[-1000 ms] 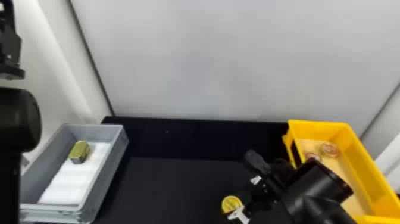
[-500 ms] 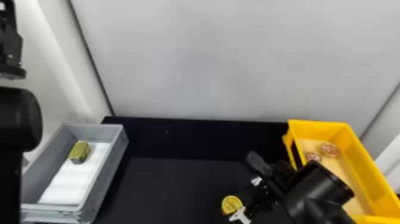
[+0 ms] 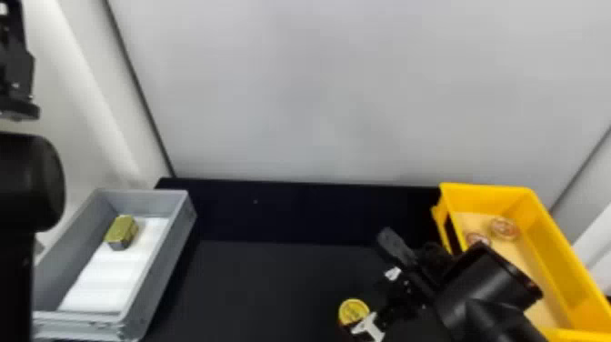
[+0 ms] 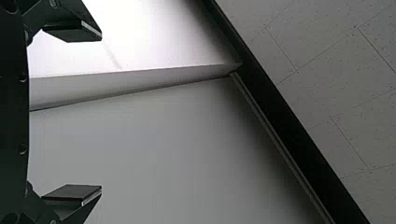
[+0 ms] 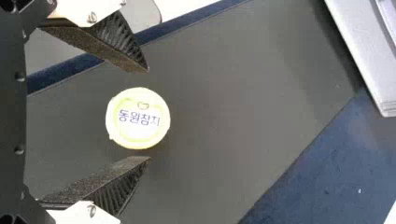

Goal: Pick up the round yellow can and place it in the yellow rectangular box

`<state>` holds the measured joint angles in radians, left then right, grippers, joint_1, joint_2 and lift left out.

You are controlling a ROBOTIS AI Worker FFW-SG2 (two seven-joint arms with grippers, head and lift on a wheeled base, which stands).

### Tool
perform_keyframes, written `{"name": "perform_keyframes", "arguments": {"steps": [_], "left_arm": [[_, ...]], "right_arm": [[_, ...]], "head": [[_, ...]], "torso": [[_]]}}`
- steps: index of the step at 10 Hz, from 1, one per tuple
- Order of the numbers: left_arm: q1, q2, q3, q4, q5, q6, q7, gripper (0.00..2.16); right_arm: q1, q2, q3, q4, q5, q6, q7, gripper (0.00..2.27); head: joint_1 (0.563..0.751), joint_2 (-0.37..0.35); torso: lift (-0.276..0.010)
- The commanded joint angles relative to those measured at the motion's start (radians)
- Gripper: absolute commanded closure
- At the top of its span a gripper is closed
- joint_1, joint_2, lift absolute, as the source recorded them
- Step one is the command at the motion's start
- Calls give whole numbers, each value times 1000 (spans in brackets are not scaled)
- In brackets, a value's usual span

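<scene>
The round yellow can [image 3: 353, 311] stands upright on the black table [image 3: 272, 282] at its near side, right of the middle and to the left of the yellow rectangular box [image 3: 484, 187]. Its printed round lid is turned up and its central axis runs vertically (no longer direction can be made out across the circular face). In the right wrist view, the can is framed by the parted, ridged black fingers [image 5: 100, 42] of the right gripper [image 3: 370, 291]; nothing is gripped, and a gap is seen on either side of the can. In the plastic box at the right, two small round reddish-topped containers [image 3: 503, 228] are held towards the far end, on a pale bottom. On the left, a white sheet [image 3: 109, 282] is laid in a grey plastic crate [image 3: 175, 241], and a gold block-shaped tin [image 3: 122, 231] is set at its far part. The left gripper [image 3: 17, 86] is raised at the far left, where its flat black fingers [image 4: 72, 192] are spread with nothing between them.
</scene>
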<state>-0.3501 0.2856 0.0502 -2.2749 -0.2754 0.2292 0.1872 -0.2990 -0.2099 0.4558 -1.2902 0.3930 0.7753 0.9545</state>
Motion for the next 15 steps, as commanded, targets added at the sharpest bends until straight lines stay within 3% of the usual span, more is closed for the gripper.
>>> {"name": "perform_keyframes", "arguments": {"steps": [1, 15], "left_arm": [[0, 0, 0, 0, 1, -1, 0, 127], [-9, -11, -16, 2, 1, 1, 0, 127]], "right_arm": [[0, 1, 0, 6, 0, -6, -1, 117], [-6, 35, -37, 152, -2, -146, -55, 119]], "head": [[663, 54], [663, 54]], "torso": [[-10], [-10]]}}
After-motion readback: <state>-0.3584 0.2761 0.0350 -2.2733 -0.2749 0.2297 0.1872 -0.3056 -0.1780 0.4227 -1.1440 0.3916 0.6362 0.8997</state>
